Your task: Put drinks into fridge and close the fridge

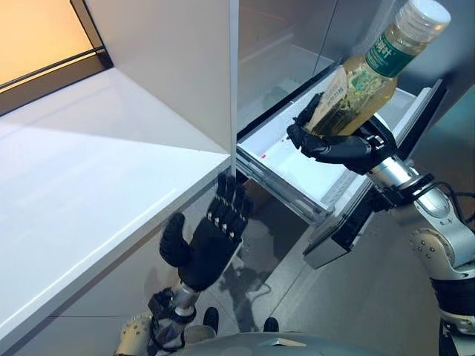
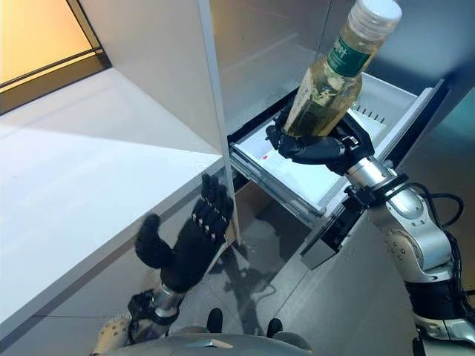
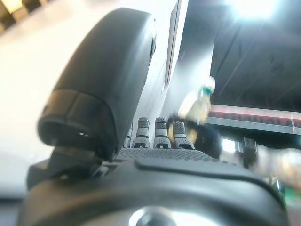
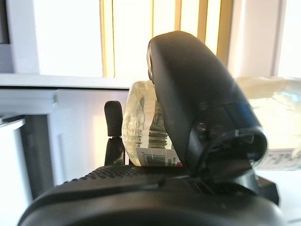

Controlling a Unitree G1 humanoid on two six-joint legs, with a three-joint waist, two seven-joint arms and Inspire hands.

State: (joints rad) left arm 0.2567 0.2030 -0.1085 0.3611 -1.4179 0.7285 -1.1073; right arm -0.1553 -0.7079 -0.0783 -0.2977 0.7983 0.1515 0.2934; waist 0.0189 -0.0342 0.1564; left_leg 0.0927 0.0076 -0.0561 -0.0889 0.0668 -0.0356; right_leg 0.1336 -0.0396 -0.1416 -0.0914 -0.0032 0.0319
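A clear bottle (image 1: pixel 364 78) of yellowish drink with a green label and white cap is tilted above the fridge's open white drawer (image 1: pixel 297 167). My right hand (image 1: pixel 338 144) is shut on its lower half, fingers and thumb curled round it; the right wrist view shows the bottle base (image 4: pixel 141 127) behind the thumb. My left hand (image 1: pixel 211 241) is open, fingers straight and pointing up, its fingertips (image 2: pixel 214 194) at the lower corner of the fridge's white side panel (image 1: pixel 234 89). The left wrist view shows the distant bottle (image 3: pixel 197 106) past the fingers.
A white counter (image 1: pixel 89 185) runs along the left under a window. The drawer's dark front (image 1: pixel 349 222) sticks out toward me. Grey floor (image 1: pixel 282 274) lies below between the counter and the drawer.
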